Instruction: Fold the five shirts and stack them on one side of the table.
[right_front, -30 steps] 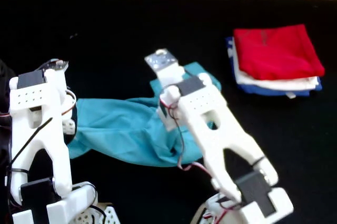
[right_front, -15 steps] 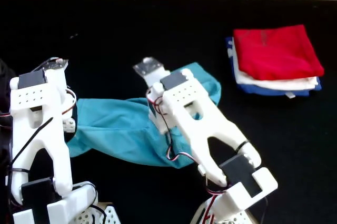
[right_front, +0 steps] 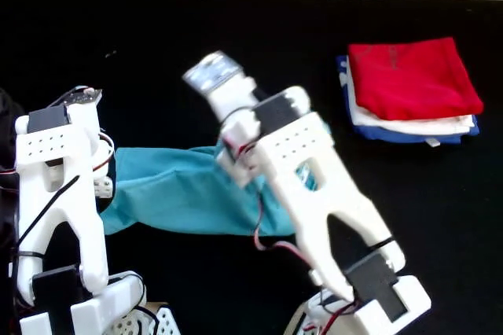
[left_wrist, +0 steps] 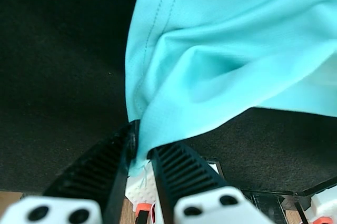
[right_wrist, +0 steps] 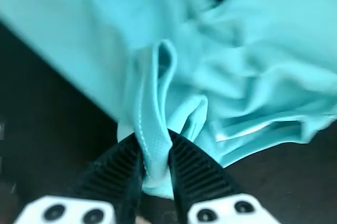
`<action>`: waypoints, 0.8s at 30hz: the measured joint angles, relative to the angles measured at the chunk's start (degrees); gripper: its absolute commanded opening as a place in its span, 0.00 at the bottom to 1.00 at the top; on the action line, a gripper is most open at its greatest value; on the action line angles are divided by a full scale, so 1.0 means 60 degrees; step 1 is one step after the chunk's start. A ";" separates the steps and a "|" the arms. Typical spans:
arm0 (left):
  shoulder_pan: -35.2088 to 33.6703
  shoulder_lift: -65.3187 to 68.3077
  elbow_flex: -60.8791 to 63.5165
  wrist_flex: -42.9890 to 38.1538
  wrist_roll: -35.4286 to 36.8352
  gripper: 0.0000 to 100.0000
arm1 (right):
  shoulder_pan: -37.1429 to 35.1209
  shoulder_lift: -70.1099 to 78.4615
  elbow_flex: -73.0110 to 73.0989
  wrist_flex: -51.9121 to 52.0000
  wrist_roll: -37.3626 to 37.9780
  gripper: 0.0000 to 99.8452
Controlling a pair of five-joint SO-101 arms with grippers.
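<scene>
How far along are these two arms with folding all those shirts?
Done: three folded shirts sit stacked at one side of the table, red shirt on top, white shirt under it, blue shirt lowest. In hand: the teal shirt, unfolded, is pinched by the left pincer at one end and the right pincer at a bunched fold. Left: folding and stacking it, then, counting to five, one more.

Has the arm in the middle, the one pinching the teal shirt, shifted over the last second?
Yes. The right gripper, shut on the teal shirt, has moved away from the folded stack in the high view.
</scene>
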 measured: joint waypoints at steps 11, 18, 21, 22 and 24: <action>-0.0234 0.0000 0.0000 0.0000 0.0000 0.01 | -0.1846 -0.0366 0.0762 0.1509 0.0850 0.24; -0.0234 0.0000 0.0000 0.0000 0.0000 0.01 | -0.1363 -0.1949 0.0220 0.1538 0.0908 0.25; -0.0234 0.0000 0.0000 0.0000 0.0000 0.01 | -0.0249 -0.2066 -0.0059 0.1465 0.0908 0.26; -0.0234 0.0000 0.0000 0.0000 0.0000 0.01 | 0.0176 -0.2022 -0.0059 0.1245 0.0908 0.26; -0.0234 0.0000 0.0000 0.0000 0.0000 0.01 | 0.0982 -0.1685 0.0176 0.0674 0.0806 0.27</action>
